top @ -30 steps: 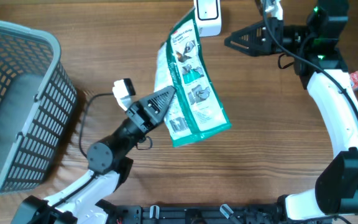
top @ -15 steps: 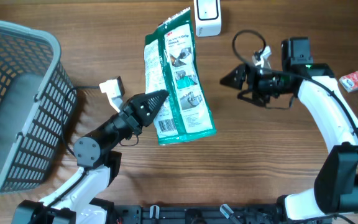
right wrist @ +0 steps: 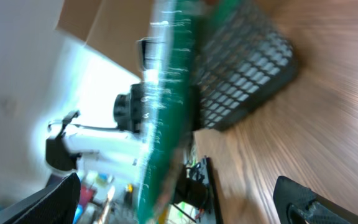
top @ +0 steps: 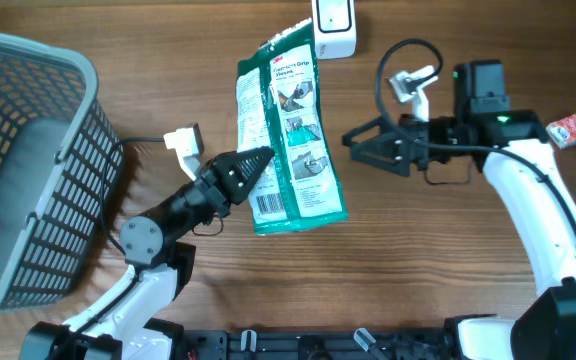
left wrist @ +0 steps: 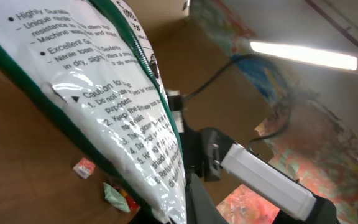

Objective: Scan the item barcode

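Left gripper [top: 260, 163] is clamped on the left edge of the green-and-white package [top: 290, 130], jaws pinched tight just above the barcode [top: 268, 205]. The package is up off the table [top: 438, 260], lying roughly lengthwise in the overhead view, printed face to the camera, barcode at its lower-left corner. Its top end sits just left of the white scanner [top: 333, 24] at the table's far edge; can't tell whether they touch. Right gripper [top: 352, 150] is spread wide, holding nothing, pointing at the package's right edge from just beside it without touching. The right wrist view sees the package [right wrist: 163, 106] edge-on beyond its 2 fingers [right wrist: 300, 198], blurred, with the basket [right wrist: 253, 68] behind. The left wrist view shows the package's [left wrist: 104, 106] text side close up. The grey basket [top: 28, 160] sits at far left, and 1 small red wrapper [top: 573, 128] lies at far right.
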Controlling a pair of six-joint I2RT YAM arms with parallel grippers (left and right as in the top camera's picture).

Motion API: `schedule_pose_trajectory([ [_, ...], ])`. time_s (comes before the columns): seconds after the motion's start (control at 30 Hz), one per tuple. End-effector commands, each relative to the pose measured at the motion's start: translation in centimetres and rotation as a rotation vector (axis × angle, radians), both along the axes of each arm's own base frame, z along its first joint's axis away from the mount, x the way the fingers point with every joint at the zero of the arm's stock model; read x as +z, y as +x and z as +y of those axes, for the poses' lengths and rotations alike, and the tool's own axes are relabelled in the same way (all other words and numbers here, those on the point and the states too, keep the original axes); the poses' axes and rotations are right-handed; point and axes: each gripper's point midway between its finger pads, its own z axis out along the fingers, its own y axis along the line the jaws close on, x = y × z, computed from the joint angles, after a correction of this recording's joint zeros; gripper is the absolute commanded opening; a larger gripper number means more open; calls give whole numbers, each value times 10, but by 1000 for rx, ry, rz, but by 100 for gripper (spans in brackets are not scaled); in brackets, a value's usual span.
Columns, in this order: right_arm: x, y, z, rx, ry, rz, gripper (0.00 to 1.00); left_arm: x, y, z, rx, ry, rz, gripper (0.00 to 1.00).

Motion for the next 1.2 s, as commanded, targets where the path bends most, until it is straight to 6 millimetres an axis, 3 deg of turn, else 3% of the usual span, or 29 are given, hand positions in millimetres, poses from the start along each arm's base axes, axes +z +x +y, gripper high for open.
schedule_pose_trajectory([
  [0.0, 0, -6, 35, 57, -76, 0, 99, -6, 1, -1, -2, 26, 13, 4],
  [0.07, -5, -5, 51, 53, -124, -4, 99, -6, 1, -1, -2, 26, 11, 4],
  [0.17, -1, -9, 69, 77, -128, -30, 88, -6, 1, -1, -2, 26, 11, 5],
  [0.33, -10, -4, 72, 36, -180, 11, 58, -6, 0, -1, -9, 29, 10, 7],
  [0.4, -10, -6, 73, 41, -180, 11, 55, -6, -1, -2, -13, 31, 10, 7],
  [0.43, -10, -8, 76, 51, -180, 5, 47, -6, -1, -2, -13, 31, 10, 7],
  [0.47, -10, -10, 78, 56, -183, -9, 25, -6, -1, -2, -14, 31, 10, 7],
  [0.5, -11, -10, 78, 56, -183, -28, 13, -7, -2, -3, -18, 34, 9, 8],
  [0.53, -11, -10, 78, 59, -181, -49, 6, -7, -2, -3, -22, 35, 9, 11],
  [0.57, -13, -7, 77, 47, -192, -74, 5, -7, -3, -4, -28, 39, 7, 17],
  [0.6, -19, 0, 76, 9, -229, -80, 5, -8, -5, -5, -39, 46, 3, 40],
  [0.67, -39, 18, 65, -121, -367, -82, 5, -9, -8, -7, -58, 57, -1, 77],
  [0.73, -52, 20, 46, -211, -517, -121, 5, -11, -12, -9, -73, 86, -37, 100],
  [0.8, -47, 16, 31, -266, -599, -161, 5, -13, -16, -11, -78, 115, -78, 100],
  [0.9, -31, 17, -7, -450, -757, -247, 5, -13, -16, -11, -69, 129, -106, 100],
  [1.03, 6, 18, -72, -777, -930, -397, 4, -18, -13, -11, -66, 142, -89, 100],
  [1.17, 24, 23, -98, -927, -984, -454, 5, -30, -8, -13, -72, 157, -16, 100],
])
